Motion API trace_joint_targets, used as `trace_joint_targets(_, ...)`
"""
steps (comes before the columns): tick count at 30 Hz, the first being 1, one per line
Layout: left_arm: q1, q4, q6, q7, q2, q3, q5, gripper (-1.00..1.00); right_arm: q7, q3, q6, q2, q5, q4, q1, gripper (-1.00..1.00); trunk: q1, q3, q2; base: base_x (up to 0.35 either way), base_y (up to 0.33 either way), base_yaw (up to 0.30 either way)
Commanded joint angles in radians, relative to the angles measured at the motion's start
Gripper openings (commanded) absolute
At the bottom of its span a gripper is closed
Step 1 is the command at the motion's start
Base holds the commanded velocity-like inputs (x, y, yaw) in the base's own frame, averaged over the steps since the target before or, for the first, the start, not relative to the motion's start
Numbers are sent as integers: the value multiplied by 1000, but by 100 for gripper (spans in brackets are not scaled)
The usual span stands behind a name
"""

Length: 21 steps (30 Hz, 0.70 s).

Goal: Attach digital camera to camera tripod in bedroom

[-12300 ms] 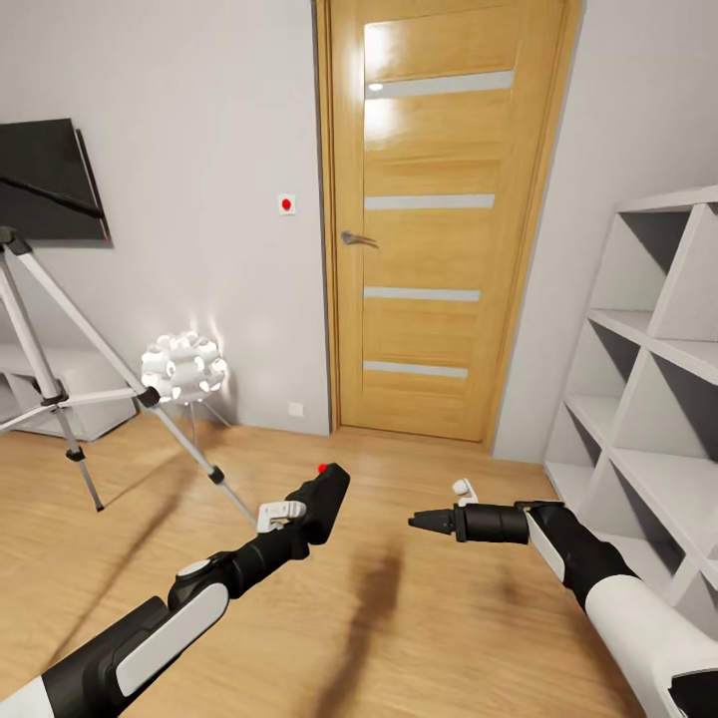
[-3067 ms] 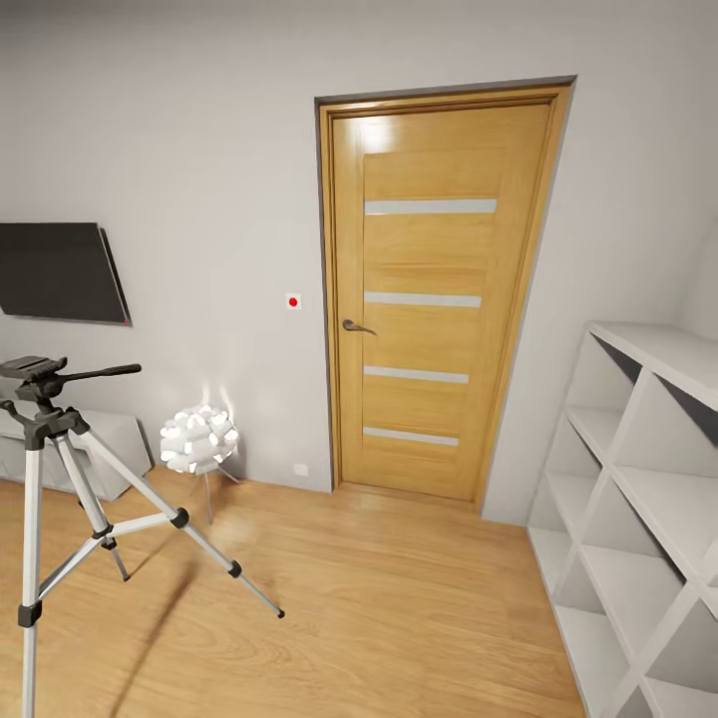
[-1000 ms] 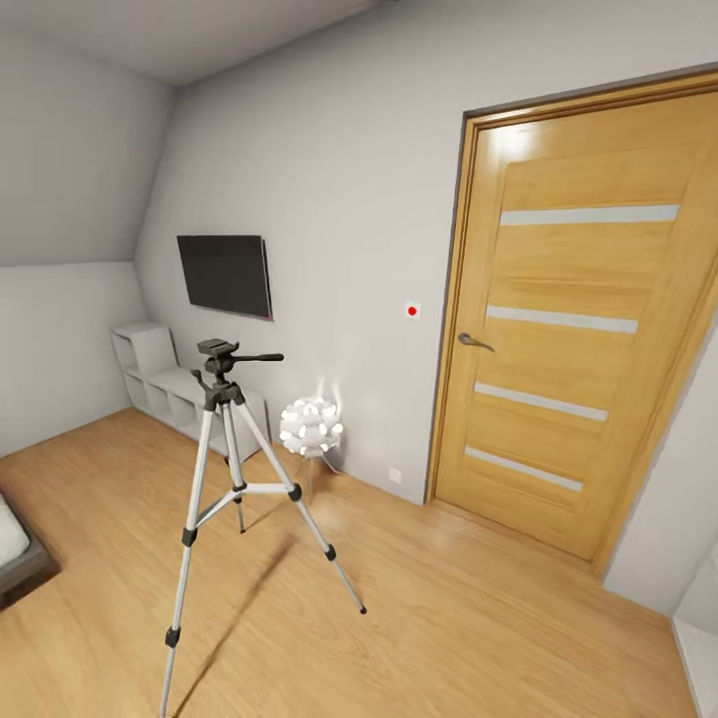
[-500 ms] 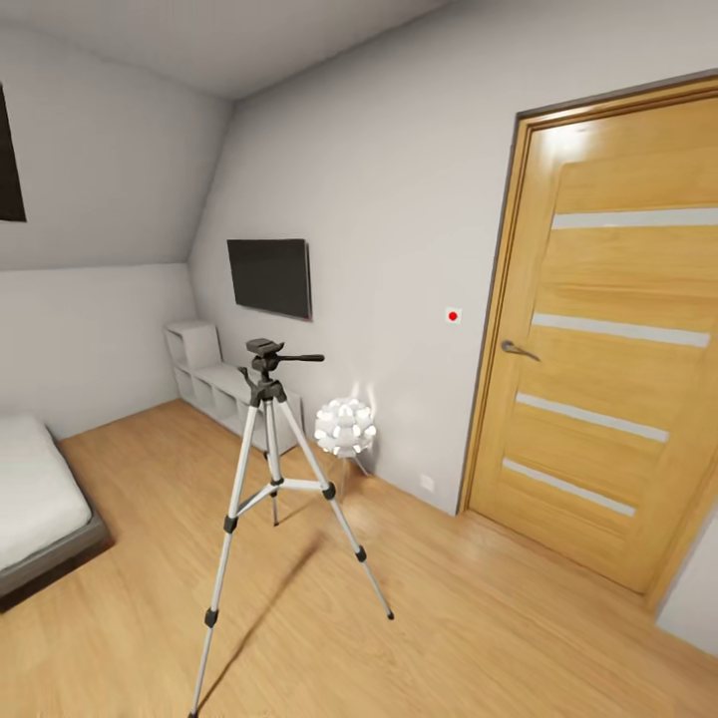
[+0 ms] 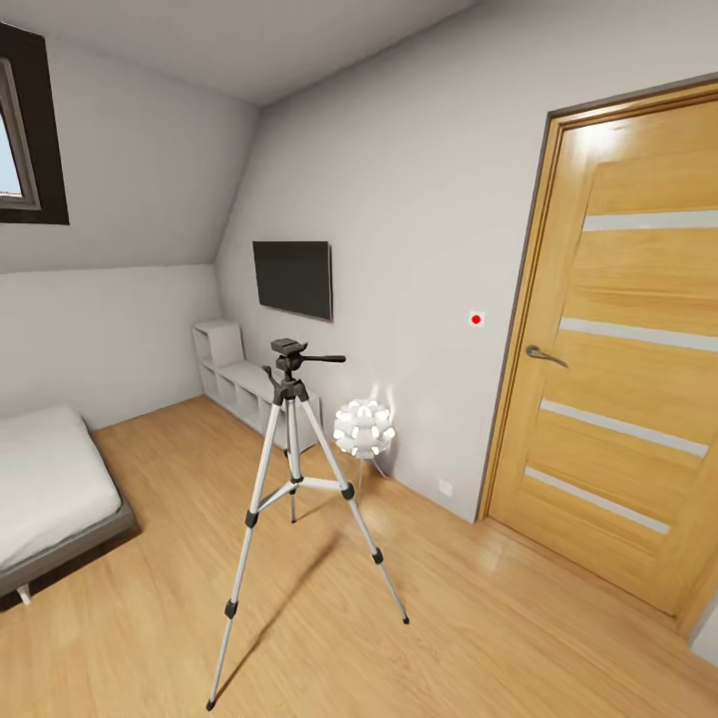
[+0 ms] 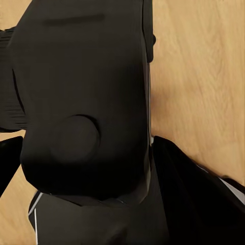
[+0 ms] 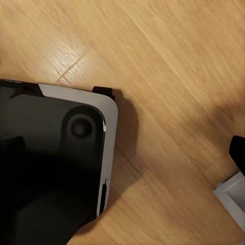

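Note:
The camera tripod (image 5: 289, 387) stands on the light wood floor in the middle of the head view, silver legs spread, its black head (image 5: 289, 349) bare with the handle pointing right. Up close in the left wrist view, the digital camera (image 6: 87, 97) is a black box with a round stubby lens, held in my left gripper. Dark finger parts (image 6: 194, 194) flank it. The right wrist view looks down on the floor and my black, white-edged base (image 7: 51, 168). A dark part (image 7: 239, 150) at that picture's edge does not show how the right gripper's jaws stand.
A low grey-and-white bed (image 5: 45, 489) lies at the left under a dark-framed skylight (image 5: 25, 130). Behind the tripod are a white ball lamp (image 5: 364, 429), low white cubbies (image 5: 234, 384) and a wall TV (image 5: 292, 278). The wooden door (image 5: 628, 379) is at the right.
The head view has swung left: bed and skylight have come into the picture, the door has slid right. The tripod itself has not moved. Both arms have left the head view.

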Motion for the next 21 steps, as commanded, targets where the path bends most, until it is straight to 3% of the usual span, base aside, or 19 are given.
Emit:
trace_joint_targets(1,0,0,-2,3,0,-9,5,-100,2,7,-7,0,-2,3,-1,100,0,0,-1,0,0,11)
trace_joint_targets(21,0,0,-1,3,0,-9,6,-100,3,7,-6,-2,-2,3,-1,100,0,0,-1,0,0,2)
